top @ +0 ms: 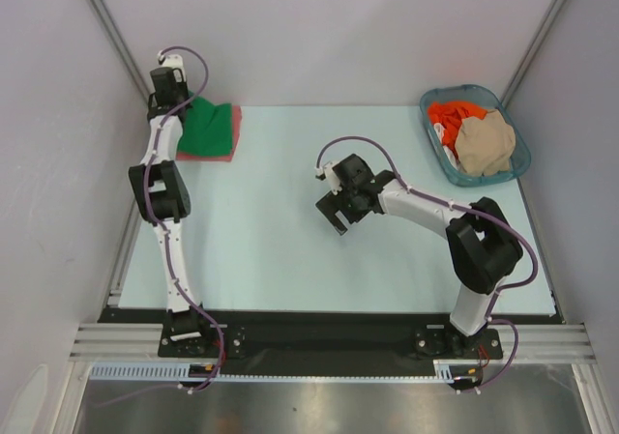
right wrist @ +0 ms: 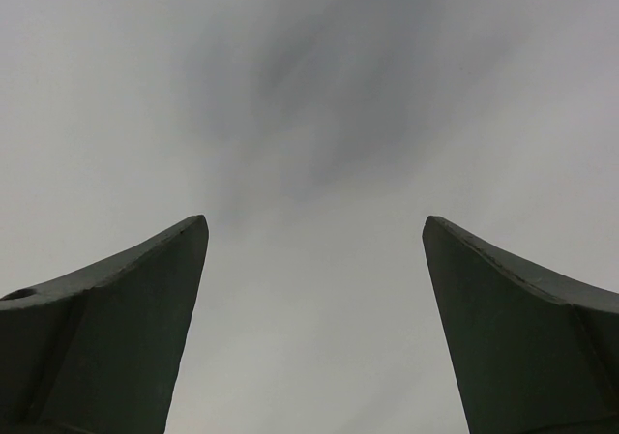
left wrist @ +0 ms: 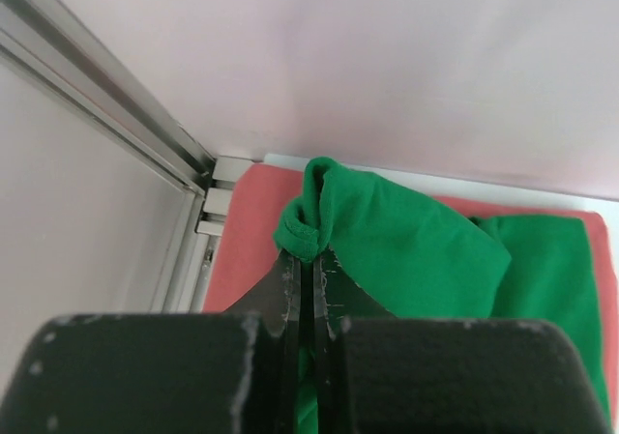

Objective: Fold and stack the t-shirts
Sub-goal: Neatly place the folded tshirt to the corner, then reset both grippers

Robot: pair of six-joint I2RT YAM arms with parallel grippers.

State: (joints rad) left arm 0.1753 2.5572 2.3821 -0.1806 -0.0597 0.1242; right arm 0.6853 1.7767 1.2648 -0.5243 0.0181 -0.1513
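A bright green t-shirt (top: 208,130) lies folded on a salmon-pink t-shirt (top: 233,132) at the table's far left corner. My left gripper (top: 177,105) is shut on a bunched edge of the green t-shirt (left wrist: 406,241), with the pink t-shirt (left wrist: 247,250) under it. An orange-red t-shirt (top: 449,120) and a beige t-shirt (top: 486,142) lie crumpled in the blue-grey basket (top: 433,144) at the far right. My right gripper (top: 338,223) is open and empty above the middle of the table; in the right wrist view (right wrist: 314,226) only bare table shows between its fingers.
Grey walls and aluminium frame rails (left wrist: 106,105) close in the table at the left and back. The left arm stretches along the left edge. The pale table top (top: 271,250) spreads between the two arms.
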